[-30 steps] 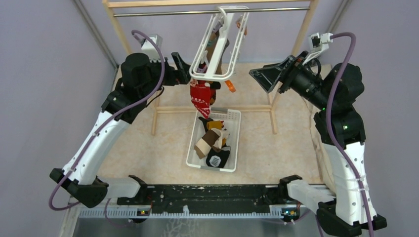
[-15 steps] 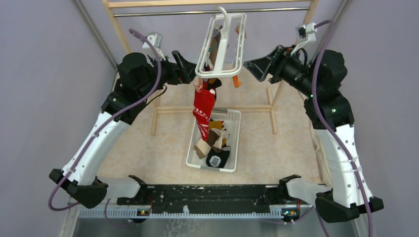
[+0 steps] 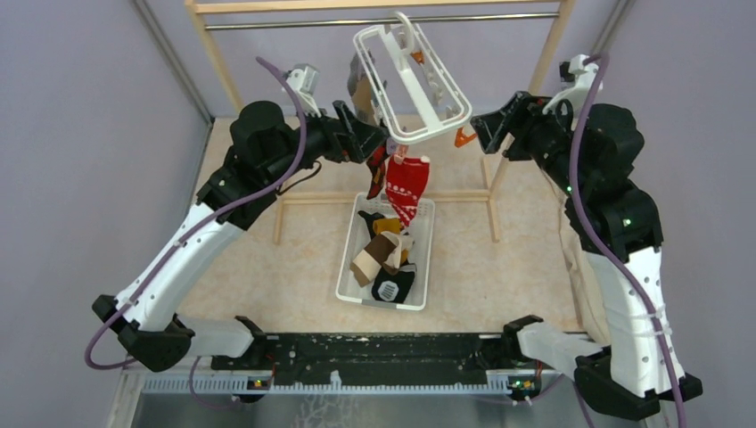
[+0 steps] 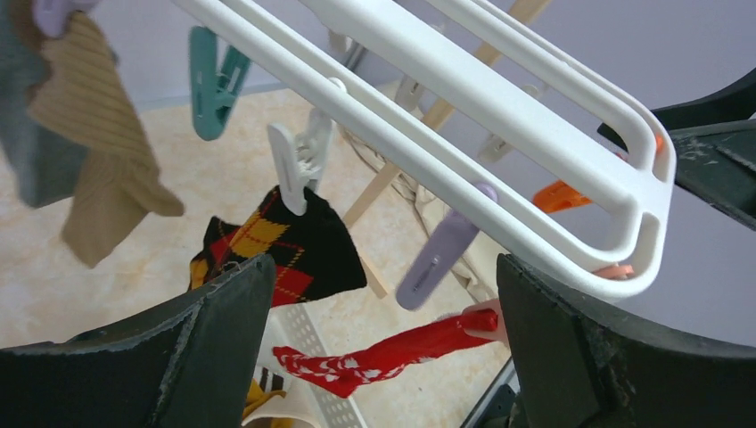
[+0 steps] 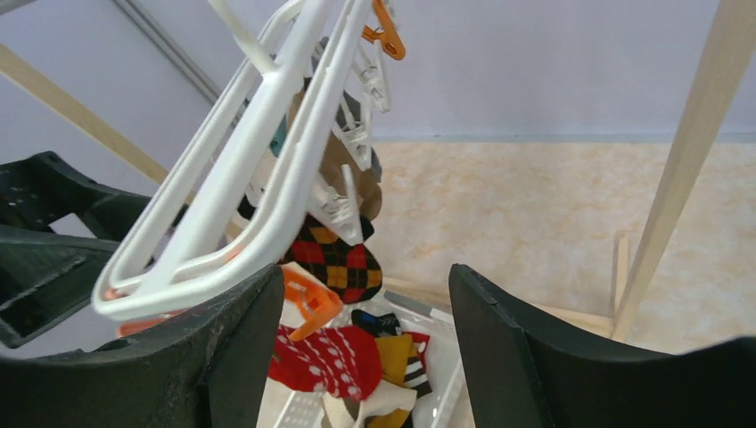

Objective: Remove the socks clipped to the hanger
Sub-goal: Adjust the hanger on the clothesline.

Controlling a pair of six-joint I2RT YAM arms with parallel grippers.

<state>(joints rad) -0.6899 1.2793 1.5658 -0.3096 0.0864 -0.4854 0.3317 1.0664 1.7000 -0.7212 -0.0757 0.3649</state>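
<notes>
Socks, clipped along the tilted hanger (image 4: 499, 100), which is hooked on the wooden rack (image 5: 686, 160) above the bench (image 3: 267, 267). From the left: your left end effector (image 4: 383, 267) stands fully spread and empty, just under the frame. Beyond it dangle the tan sock (image 4: 98, 169), the argyle sock (image 4: 294, 250) in a white clip (image 4: 299, 165), and the red patterned sock (image 3: 408, 187). Expect light, limp cloth that stretches before its clip lets go, so take each sock by its free body just below the clip. The frame will likely swing when you pull. The basket (image 3: 428, 254) beneath holds loose socks. At right, your right end effector (image 5: 365, 272) is partly spread and empty, with the hanger's corner and an orange clip (image 5: 308, 301) just beside one finger.
</notes>
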